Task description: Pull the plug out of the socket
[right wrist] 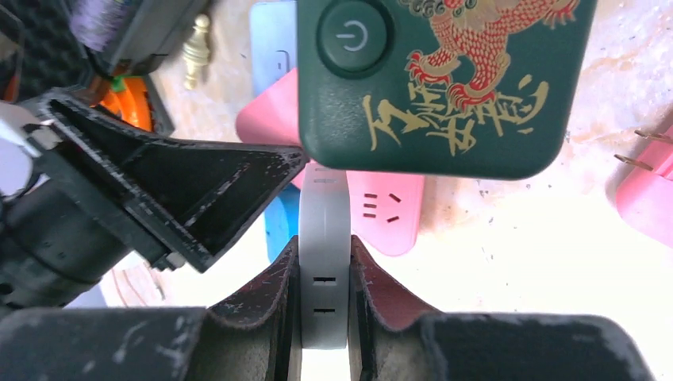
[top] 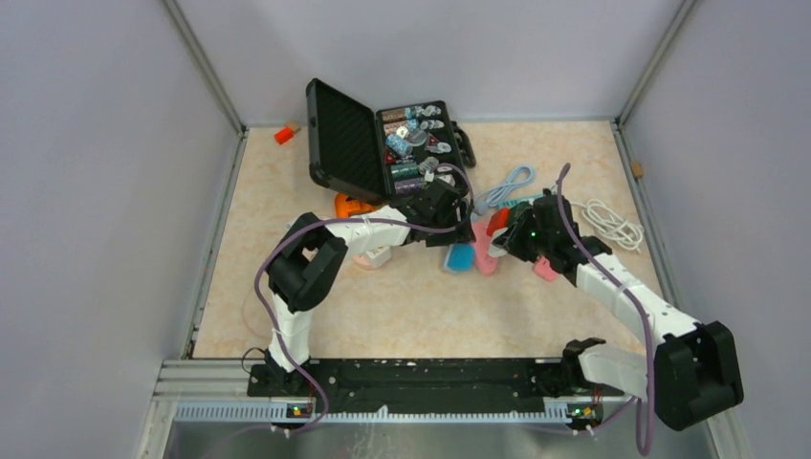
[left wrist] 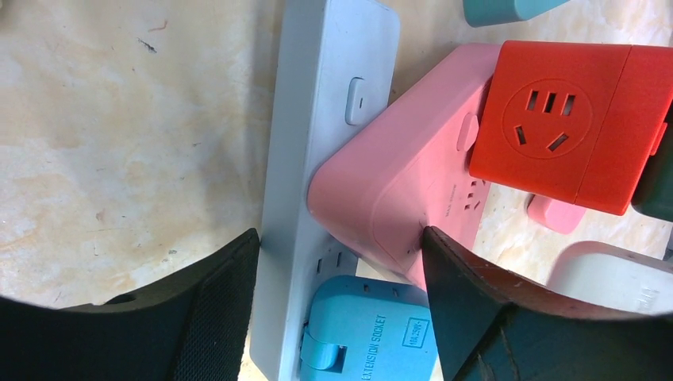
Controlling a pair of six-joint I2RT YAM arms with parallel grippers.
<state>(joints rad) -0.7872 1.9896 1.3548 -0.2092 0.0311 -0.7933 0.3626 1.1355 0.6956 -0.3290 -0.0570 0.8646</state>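
A white power strip (left wrist: 317, 143) lies on the table with a pink adapter (left wrist: 397, 182) and a blue extension socket (left wrist: 373, 333) plugged into it. A red cube socket (left wrist: 571, 119) sits on the pink adapter. My left gripper (left wrist: 341, 302) spans them, its left finger against the strip's edge and its right finger (left wrist: 468, 317) against the pink adapter. My right gripper (right wrist: 324, 278) is shut on a narrow white slotted adapter (right wrist: 324, 238), under a dark green adapter with a dragon print (right wrist: 444, 79). In the top view the two grippers (top: 457, 229) (top: 507, 239) meet over the cluster.
An open black case (top: 383, 143) with small parts stands behind the cluster. A white cable (top: 612, 225) and a light blue cable (top: 507, 186) lie at the right rear. A loose pink plug (top: 545, 270) lies beside the right arm. An orange object (top: 349, 204) is behind the left arm.
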